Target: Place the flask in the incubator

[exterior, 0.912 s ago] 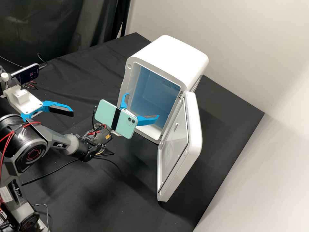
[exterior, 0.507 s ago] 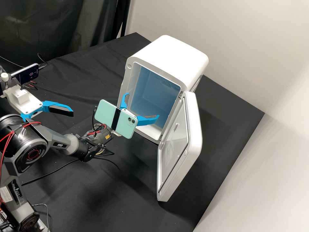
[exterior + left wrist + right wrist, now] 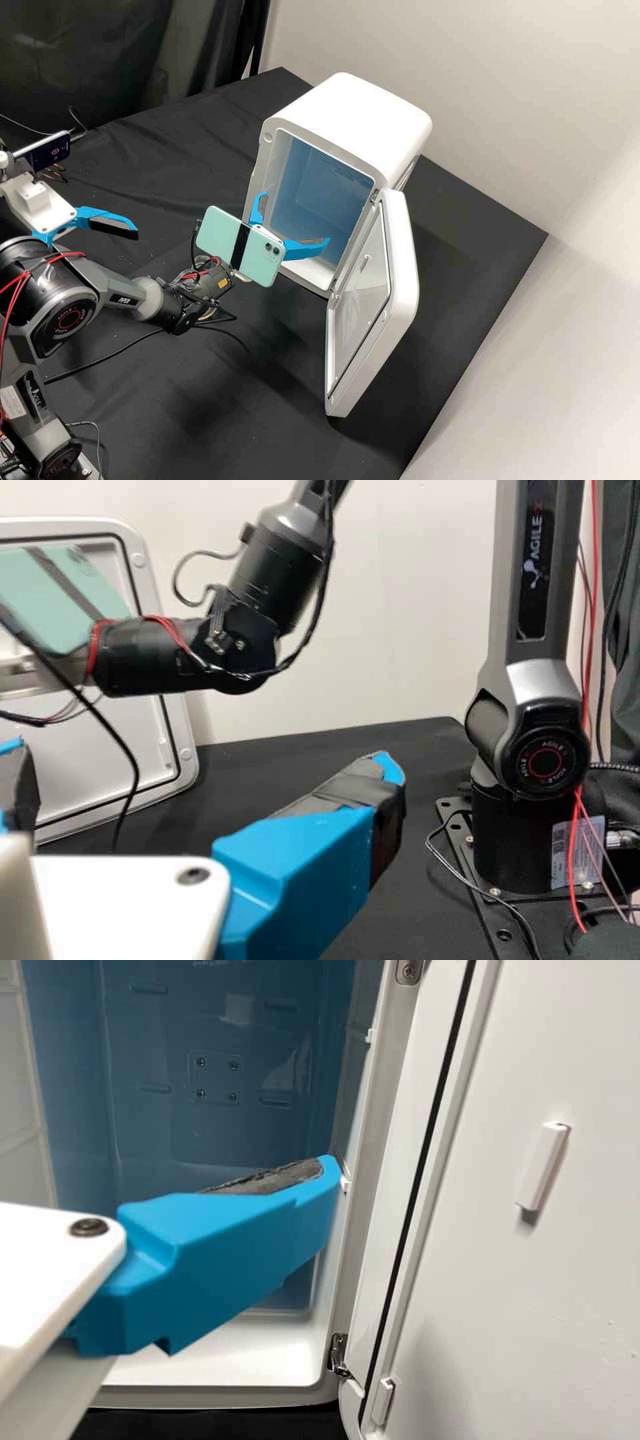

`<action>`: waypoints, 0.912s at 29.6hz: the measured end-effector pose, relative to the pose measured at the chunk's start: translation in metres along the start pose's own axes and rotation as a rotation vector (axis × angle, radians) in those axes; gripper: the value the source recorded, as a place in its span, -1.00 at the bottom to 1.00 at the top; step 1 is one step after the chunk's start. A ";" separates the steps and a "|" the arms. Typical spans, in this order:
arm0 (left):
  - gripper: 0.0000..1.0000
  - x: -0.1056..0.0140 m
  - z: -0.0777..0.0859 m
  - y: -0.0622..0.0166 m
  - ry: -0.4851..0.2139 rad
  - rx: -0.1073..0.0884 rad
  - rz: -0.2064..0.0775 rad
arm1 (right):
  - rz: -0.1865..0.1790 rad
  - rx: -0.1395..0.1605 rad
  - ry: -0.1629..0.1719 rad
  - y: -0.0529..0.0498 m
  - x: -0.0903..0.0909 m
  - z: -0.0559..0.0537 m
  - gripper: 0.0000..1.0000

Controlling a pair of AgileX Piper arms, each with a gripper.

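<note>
Flask: in neither gripper, and its location cannot be told. The right gripper point(image 3: 297, 219) has its fingers spread wide and empty. The incubator point(image 3: 373, 127) mouth is just in front of them, and the open door point(image 3: 393, 293) stands just beside. The left gripper point(image 3: 200, 800) has its fingers parted and empty, well apart. Risk: a skewed entry would strike the frame or door.

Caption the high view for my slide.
Open right gripper at the mouth of the open incubator; left gripper open, apart, above the bench.
</note>
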 end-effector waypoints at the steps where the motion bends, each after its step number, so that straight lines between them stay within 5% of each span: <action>1: 1.00 -0.003 -0.001 -0.0002 -0.001 -0.008 -0.001 | 0.000 0.000 0.000 0.000 0.000 0.000 1.00; 6: 1.00 -0.017 -0.008 -0.0029 0.003 -0.025 -0.006 | 0.000 0.000 0.000 0.000 0.000 0.000 1.00; 17: 1.00 -0.044 -0.018 -0.0143 -0.027 -0.004 0.001 | 0.000 0.000 0.000 0.000 0.000 0.000 1.00; 27: 1.00 -0.069 -0.025 -0.0376 -0.015 -0.008 -0.109 | 0.000 0.000 0.000 0.000 0.000 0.000 1.00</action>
